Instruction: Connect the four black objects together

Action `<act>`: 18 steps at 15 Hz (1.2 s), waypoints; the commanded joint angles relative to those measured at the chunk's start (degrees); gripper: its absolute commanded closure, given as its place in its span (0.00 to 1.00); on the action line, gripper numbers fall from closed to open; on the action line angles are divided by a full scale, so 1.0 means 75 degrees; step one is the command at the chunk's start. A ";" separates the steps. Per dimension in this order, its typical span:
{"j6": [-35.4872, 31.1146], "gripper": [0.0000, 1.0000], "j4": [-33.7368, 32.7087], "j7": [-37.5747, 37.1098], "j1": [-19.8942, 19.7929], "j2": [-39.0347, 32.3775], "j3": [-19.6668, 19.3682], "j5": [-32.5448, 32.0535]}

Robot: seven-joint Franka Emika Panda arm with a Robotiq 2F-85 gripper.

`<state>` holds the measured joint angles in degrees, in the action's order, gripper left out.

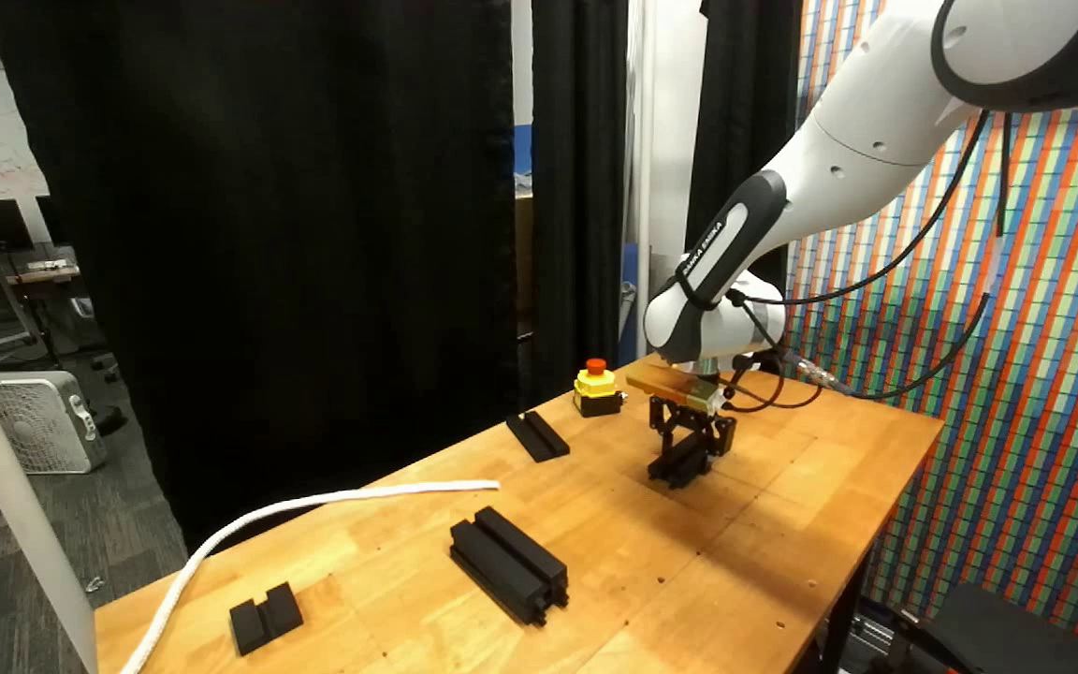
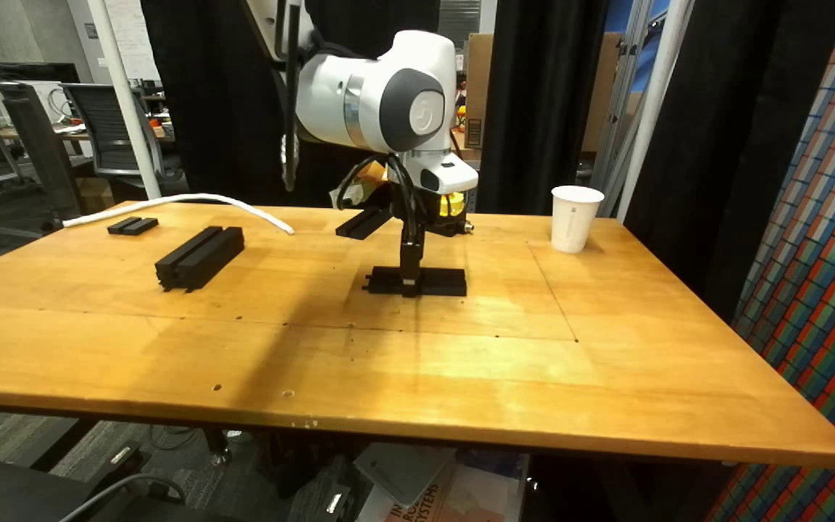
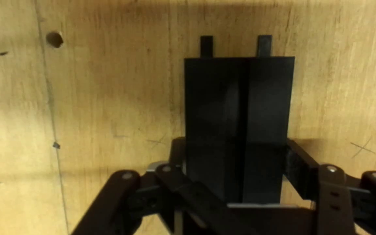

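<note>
My gripper [image 3: 236, 155] straddles a black object [image 3: 238, 98] with a grooved top and two short prongs at its far end. It appears to lie flat on the table. One finger [image 3: 297, 163] meets or nearly meets its right side; beside the left finger [image 3: 176, 153] shows a thin light strip. Whether they press on it is unclear. In an exterior view, a thicker black object [image 1: 506, 566] with prongs lies on the nearer table, a flat grooved black object [image 1: 537, 436] sits toward the curtain, and a short notched black object [image 1: 265, 618] lies near the corner. All stand apart.
A yellow emergency stop with a red button [image 1: 596, 386] stands near the flat black object. A white paper cup [image 2: 575, 221] is at the back right in an exterior view. A white cord [image 1: 249, 524] curves along the table edge beside the black curtain [image 1: 268, 234].
</note>
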<state>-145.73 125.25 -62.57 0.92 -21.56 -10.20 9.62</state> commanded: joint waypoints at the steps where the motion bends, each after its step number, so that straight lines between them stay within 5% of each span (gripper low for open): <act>1: -0.0062 0.00 -0.0047 -0.0145 0.0052 0.0111 0.0095 -0.0045; 6: 0.0224 0.00 0.0098 -0.0372 0.0530 0.0846 0.0321 -0.0249; 9: 0.0966 0.00 -0.0219 0.0295 0.0753 0.1120 0.0941 -0.0301; 18: 0.3508 0.00 -0.3012 0.2464 0.1064 -0.0128 0.2017 -0.0252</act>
<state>-124.94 111.34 -50.01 8.57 -16.87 4.04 8.68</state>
